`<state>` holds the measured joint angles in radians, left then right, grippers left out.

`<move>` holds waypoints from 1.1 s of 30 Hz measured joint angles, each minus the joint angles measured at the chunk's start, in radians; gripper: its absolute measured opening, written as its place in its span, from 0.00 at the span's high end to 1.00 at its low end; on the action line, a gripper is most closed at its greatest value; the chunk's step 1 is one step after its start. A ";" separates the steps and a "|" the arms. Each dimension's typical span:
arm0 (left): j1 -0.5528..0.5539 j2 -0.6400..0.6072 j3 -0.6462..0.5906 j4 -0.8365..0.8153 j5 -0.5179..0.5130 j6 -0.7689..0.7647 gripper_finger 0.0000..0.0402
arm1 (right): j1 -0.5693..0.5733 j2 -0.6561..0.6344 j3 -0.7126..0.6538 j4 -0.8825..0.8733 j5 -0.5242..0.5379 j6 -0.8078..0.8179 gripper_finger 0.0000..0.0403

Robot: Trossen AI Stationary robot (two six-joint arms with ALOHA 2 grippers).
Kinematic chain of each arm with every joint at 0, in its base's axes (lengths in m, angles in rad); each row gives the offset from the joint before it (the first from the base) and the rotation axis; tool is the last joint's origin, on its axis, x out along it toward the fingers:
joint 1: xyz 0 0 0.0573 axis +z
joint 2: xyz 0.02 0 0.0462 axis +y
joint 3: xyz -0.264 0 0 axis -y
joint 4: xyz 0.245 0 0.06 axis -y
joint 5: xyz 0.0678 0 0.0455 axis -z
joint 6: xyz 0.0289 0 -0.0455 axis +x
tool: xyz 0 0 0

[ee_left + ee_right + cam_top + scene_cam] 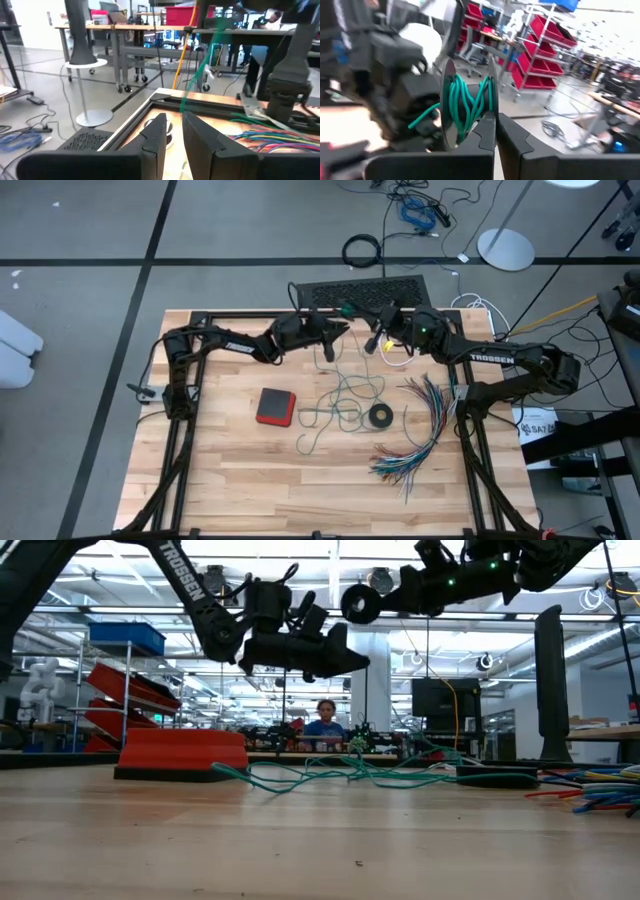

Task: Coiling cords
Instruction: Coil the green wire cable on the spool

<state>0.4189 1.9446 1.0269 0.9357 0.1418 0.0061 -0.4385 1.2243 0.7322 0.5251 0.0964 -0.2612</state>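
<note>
High view first: the left pincer (335, 332) and the right pincer (384, 332) both hang over the far middle of the tabletop (230, 480), tips pointing at each other and close together. Most of the teal cord (345, 402) lies in a loose tangle mid-tabletop. It's between a red box (275, 406) and a fanned bundle of coloured wires (425, 430), with a small black ring (380, 416) just beside the tangle. One strand climbs toward the pincers. I can pick out the white cord by the right pincer from up here.

Low view: the left pincer (335, 658) is up in the air, well clear of the wood. The right arm is higher still, with a round spool (360, 602) at its end. The teal cord (350, 770) sprawls on the tabletop next to the red box (180, 752). A person (325, 723) sits way back in the room.

Left wrist view: the left pincer (175, 137) has its two fingers (155, 137) a little apart, with a narrow gap showing. A taut bit of teal cord (200, 75) runs up and away from right above that gap. I can't tell if it's actually touching the fingers. The coloured wires (265, 137) show on the wood beyond.

Right wrist view: the right pincer (496, 120) is closed, fingers pressed together. The spool (447, 105) sits right at its tips, with teal cord (467, 102) wound in loops between its two discs and one loose end sticking out sideways. I can't tell whether the tips are pinching the spool or just sitting against it.
</note>
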 joint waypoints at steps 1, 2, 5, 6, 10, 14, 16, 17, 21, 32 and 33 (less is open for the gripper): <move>0.004 0.000 -0.003 -0.001 0.009 0.000 0.83 | 0.000 0.000 0.000 0.008 -0.015 0.009 1.00; 0.008 0.000 -0.005 -0.002 0.018 0.000 0.83 | 0.000 0.000 0.000 0.014 -0.026 0.016 1.00; 0.015 0.000 -0.012 -0.001 0.033 -0.002 0.83 | 0.002 0.000 0.000 0.023 -0.029 0.018 1.00; 0.017 0.000 -0.013 -0.001 0.035 -0.009 0.83 | 0.002 0.000 0.000 0.023 -0.028 0.018 1.00; 0.027 0.000 -0.013 0.051 0.089 -0.044 0.83 | 0.002 0.000 0.000 0.024 -0.028 0.018 1.00; 0.037 -0.001 -0.013 0.045 0.195 -0.053 0.83 | 0.002 0.000 0.000 0.024 -0.025 0.017 1.00; 0.049 -0.001 -0.020 0.038 0.260 -0.054 0.83 | 0.002 0.000 0.000 0.022 -0.025 0.016 1.00; 0.055 -0.001 -0.026 0.035 0.290 -0.054 0.83 | 0.002 0.000 0.000 0.021 -0.024 0.015 1.00; 0.047 0.000 -0.044 0.063 0.367 -0.057 0.83 | 0.002 0.000 0.000 0.024 -0.025 0.014 1.00; -0.022 0.207 -0.018 0.312 0.267 -0.199 0.60 | 0.002 0.000 0.000 0.063 -0.051 0.020 1.00; -0.021 0.232 -0.011 0.355 0.269 -0.229 0.58 | 0.002 0.000 0.000 0.063 -0.051 0.021 1.00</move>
<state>0.3984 2.1764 1.0154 1.2912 0.4109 -0.2225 -0.4366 1.2240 0.7322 0.5881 0.0456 -0.2402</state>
